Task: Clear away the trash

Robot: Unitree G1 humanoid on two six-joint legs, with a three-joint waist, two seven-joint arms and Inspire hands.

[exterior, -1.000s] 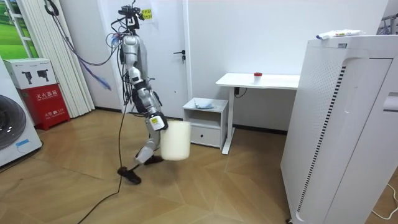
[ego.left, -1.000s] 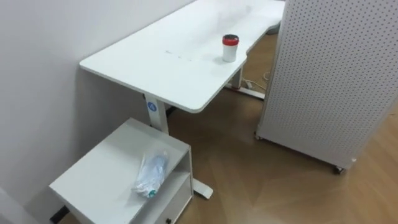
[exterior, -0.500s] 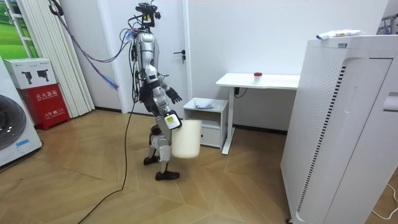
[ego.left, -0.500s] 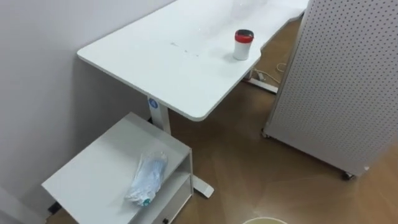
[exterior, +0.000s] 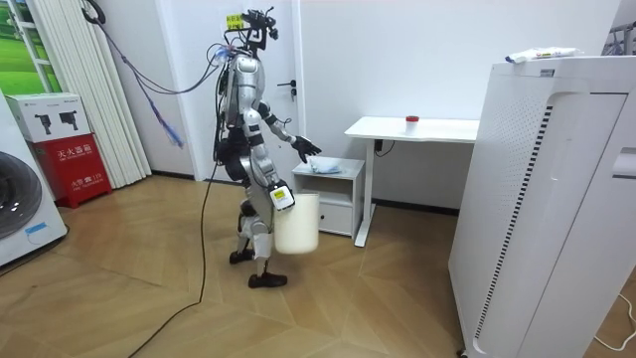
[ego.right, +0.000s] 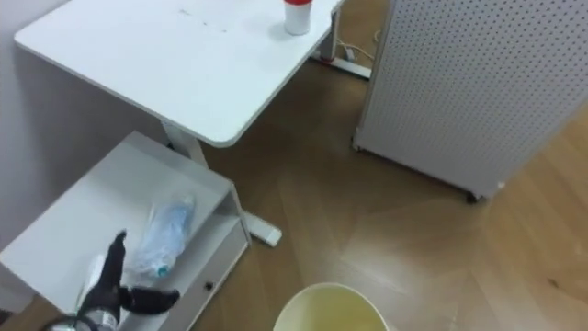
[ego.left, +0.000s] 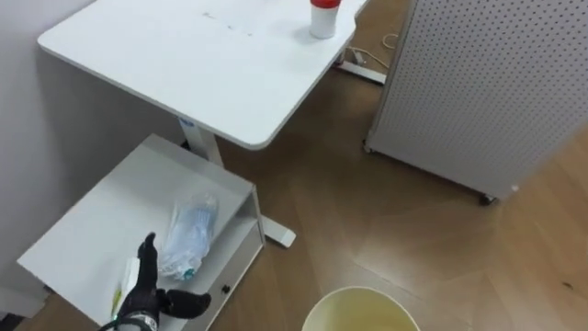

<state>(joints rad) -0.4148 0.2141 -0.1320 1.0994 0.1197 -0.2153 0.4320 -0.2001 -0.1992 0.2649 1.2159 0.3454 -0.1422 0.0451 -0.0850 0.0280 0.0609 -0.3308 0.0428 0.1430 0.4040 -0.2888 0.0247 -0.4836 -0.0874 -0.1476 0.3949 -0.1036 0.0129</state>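
A crumpled clear plastic bottle (ego.left: 188, 237) (ego.right: 162, 236) lies on top of a low white cabinet (ego.left: 92, 239) (exterior: 340, 179). My left hand (ego.left: 147, 292) (ego.right: 114, 283) is open just in front of the bottle, fingers straight and thumb spread, not touching it. In the room view my left hand (exterior: 306, 149) reaches out over the cabinet. A pale yellow bin (ego.left: 360, 311) (ego.right: 329, 309) (exterior: 296, 223) hangs off the floor at my right side. My right hand (exterior: 281, 198) grips its rim.
A white desk (ego.left: 175, 64) stands over the cabinet, with a red-capped white cup (ego.left: 322, 17) (exterior: 411, 121) on it. A perforated white unit on wheels (ego.left: 487, 83) stands to the right. The wall is close on the left. Wood floor lies between.
My left arm has risen and its hand now shows before the bottle. The view has dipped and closed in on the cabinet, bringing more of the bin into sight.
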